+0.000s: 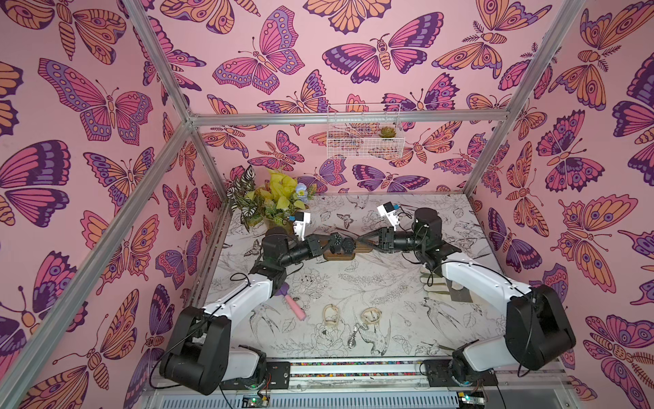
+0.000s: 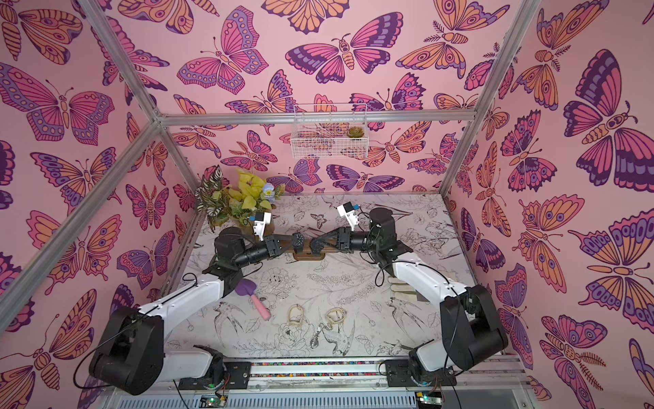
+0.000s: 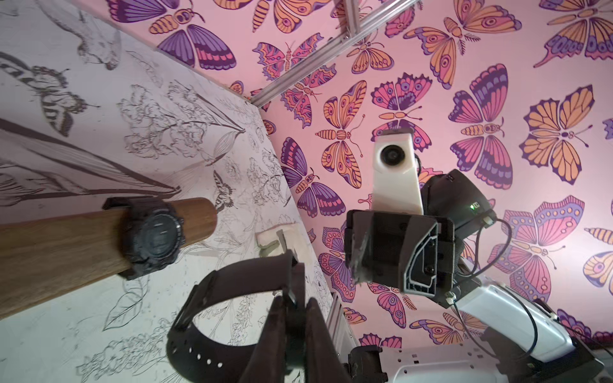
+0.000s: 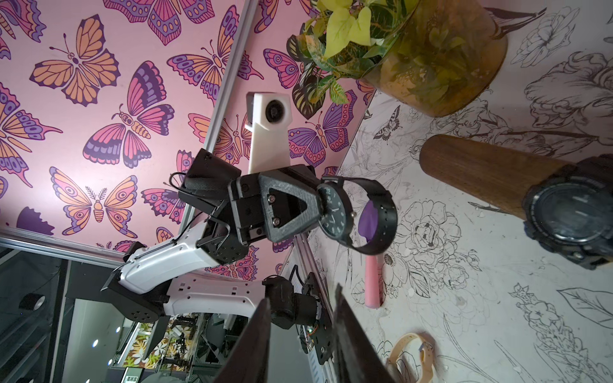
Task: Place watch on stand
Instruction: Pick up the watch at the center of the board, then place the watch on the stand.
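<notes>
On the surface [image 2: 354,290], mid-frame in both top views, we see the stand [image 2: 307,255] with a chunky watch [image 3: 152,238] around its bar. Our left hand [image 4: 318,201] pinches the watch [image 4: 335,212] near the bar's left end. Our right hand [image 4: 302,293] is spread and empty. Both wrist views show the chunky watch's dial.

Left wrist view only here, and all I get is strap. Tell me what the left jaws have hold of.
Observer: In the right wrist view the left gripper has its jaws shut on the black watch at its dial.
Operator: Now the end nearest the left arm; mine cuts it off.
Observer: That end of the stand is bare; the strap loop is not around it.
Operator: Name what waits.
Observer: Two tan watches lie on the table, toward the arm bases.
</notes>
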`<act>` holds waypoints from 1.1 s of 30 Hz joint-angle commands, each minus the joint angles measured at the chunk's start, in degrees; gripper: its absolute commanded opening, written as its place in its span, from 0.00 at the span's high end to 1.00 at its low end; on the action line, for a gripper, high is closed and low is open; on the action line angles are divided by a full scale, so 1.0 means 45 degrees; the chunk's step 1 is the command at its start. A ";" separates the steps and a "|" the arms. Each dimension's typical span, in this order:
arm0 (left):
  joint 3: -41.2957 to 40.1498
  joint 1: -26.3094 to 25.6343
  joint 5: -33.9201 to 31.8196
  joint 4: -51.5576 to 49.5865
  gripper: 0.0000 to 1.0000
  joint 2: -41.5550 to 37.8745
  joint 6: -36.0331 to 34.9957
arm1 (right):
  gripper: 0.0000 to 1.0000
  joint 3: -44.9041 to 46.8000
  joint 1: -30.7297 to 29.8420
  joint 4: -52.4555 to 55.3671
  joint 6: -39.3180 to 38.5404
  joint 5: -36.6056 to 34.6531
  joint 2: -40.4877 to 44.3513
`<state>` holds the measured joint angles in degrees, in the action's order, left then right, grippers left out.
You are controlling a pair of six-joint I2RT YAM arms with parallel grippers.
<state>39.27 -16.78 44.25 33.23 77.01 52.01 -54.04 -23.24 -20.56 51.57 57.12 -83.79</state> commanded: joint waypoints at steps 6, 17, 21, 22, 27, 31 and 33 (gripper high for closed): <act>-0.0693 0.1630 0.0954 0.0342 1.00 -0.0191 0.0005 | 0.66 -0.0276 0.0622 0.1330 -0.1192 -0.0097 -0.0352; -0.1035 0.3624 0.1043 0.0731 1.00 0.0290 -0.0141 | 0.67 -0.0295 0.1371 0.2107 -0.1850 -0.0918 -0.1314; -0.1157 0.4069 0.1097 0.1408 1.00 0.0971 0.0044 | 0.67 -0.0276 0.1549 0.1901 -0.1802 -0.0790 -0.2011; -0.1196 0.4189 0.1150 0.1655 1.00 0.1233 0.0181 | 0.67 -0.0263 0.1589 0.1847 -0.1774 -0.0762 -0.2089; -0.1101 0.4554 0.1565 0.3659 1.00 0.2771 0.1055 | 0.67 -0.0266 0.1823 0.1797 -0.1817 -0.0741 -0.2443; -0.0928 0.4558 0.2066 0.5148 1.00 0.4075 0.1849 | 0.67 -0.0233 0.1981 0.1788 -0.1870 -0.0799 -0.2695; -0.0896 0.4551 0.2120 0.5384 1.00 0.4416 0.1967 | 0.67 -0.0256 0.2021 0.1776 -0.1870 -0.0800 -0.2819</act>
<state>35.00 3.42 51.20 50.61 95.68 58.59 -54.04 -14.66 -12.47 44.51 53.78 -95.13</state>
